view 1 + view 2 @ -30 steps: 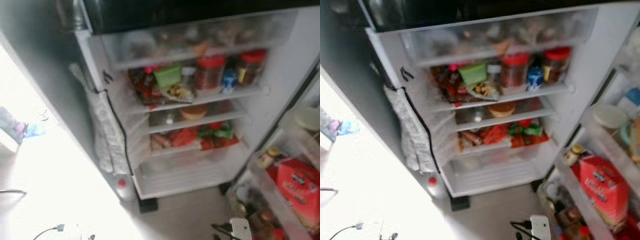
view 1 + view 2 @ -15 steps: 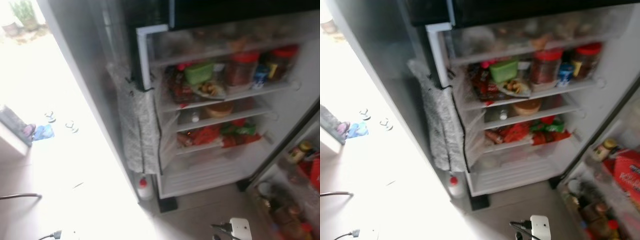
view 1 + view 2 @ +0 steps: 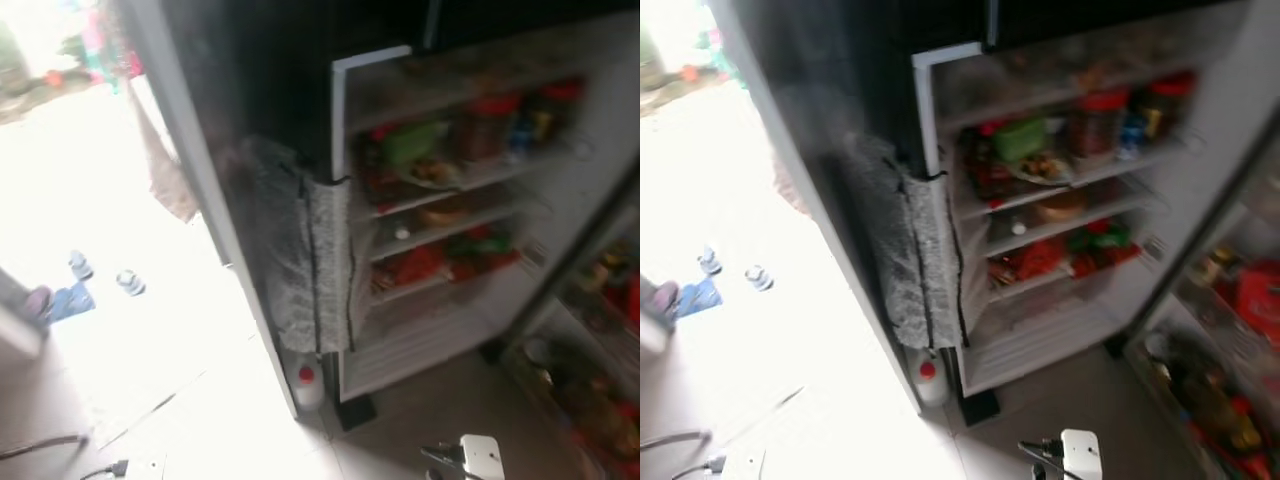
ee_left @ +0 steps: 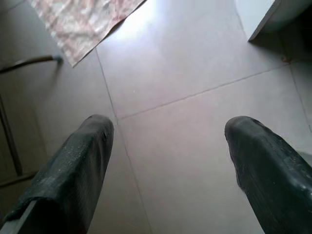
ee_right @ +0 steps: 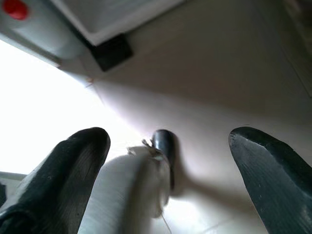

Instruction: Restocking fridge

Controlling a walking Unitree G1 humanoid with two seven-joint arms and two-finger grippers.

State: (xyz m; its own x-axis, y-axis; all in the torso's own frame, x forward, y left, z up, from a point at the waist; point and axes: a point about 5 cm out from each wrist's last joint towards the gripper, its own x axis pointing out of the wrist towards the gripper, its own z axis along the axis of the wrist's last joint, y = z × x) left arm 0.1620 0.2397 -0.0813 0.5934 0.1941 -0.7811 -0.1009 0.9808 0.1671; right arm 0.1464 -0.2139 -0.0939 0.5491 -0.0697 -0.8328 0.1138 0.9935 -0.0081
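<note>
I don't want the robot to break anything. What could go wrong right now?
It might knock over the small red-capped bottle standing on the floor at the fridge's bottom corner. The open door's packed shelves stand close on its right and could be bumped. Both pincers, left and right, hang open over the floor, carrying nothing.

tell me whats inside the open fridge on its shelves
The fridge shelves hold red-lidded jars, a green container, a plate of food and red and green packets. Blur hides labels, and the frosted top compartment hides its contents.
</note>
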